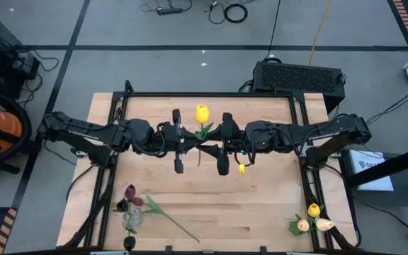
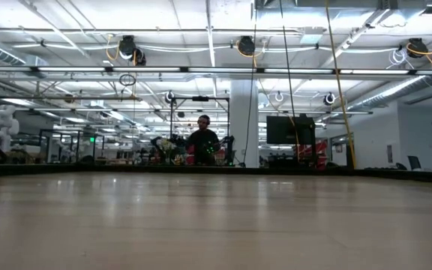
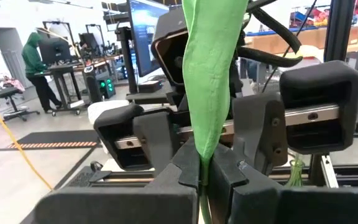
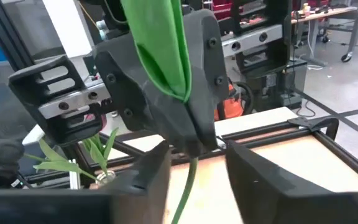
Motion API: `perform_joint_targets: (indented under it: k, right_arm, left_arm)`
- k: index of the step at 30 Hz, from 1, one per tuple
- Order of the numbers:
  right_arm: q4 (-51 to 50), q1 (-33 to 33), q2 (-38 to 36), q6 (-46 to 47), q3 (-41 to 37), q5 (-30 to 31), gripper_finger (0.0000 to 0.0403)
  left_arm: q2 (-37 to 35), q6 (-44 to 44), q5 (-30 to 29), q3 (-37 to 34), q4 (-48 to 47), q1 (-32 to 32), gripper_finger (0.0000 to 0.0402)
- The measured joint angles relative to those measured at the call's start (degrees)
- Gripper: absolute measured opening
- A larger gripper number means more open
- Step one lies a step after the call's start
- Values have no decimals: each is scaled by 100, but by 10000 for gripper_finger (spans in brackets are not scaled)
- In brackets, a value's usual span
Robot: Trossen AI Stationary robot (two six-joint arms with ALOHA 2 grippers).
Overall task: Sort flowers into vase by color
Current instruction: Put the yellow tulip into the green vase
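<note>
Yellow tulip (image 1: pixel 202 113) clenched in left gripper (image 3: pixel 201 171); right gripper (image 4: pixel 194 163) parted around stem, wrist views and high view.

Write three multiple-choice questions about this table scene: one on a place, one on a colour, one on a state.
1. On which side of the table does the vase stand?
A. the left arm's side
B. the right arm's side
C. the middle, between the grippers

2. What colour is the head of the tulip held up between the two arms?
A. dark red
B. yellow
C. white

3. How is the left gripper?
A. wide open
B. lying on the table
C. shut on the tulip's stem

Answers:
1 A: the high view shows the vase near the table's left corner.
2 B: the tulip has a yellow head.
3 C: the left gripper pinches the green stem, while the right gripper stands open around it.
</note>
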Motion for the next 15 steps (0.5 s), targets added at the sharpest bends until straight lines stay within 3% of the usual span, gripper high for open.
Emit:
perform_joint_targets:
  k: [7, 15]
  right_arm:
    - [-30, 3, 0, -40, -1, -10, 19]
    - [-34, 0, 0, -136, -4, -16, 3]
  left_arm:
    - [0, 42, -14, 0, -11, 4, 11]
    - [0, -7, -20, 0, -48, -18, 14]
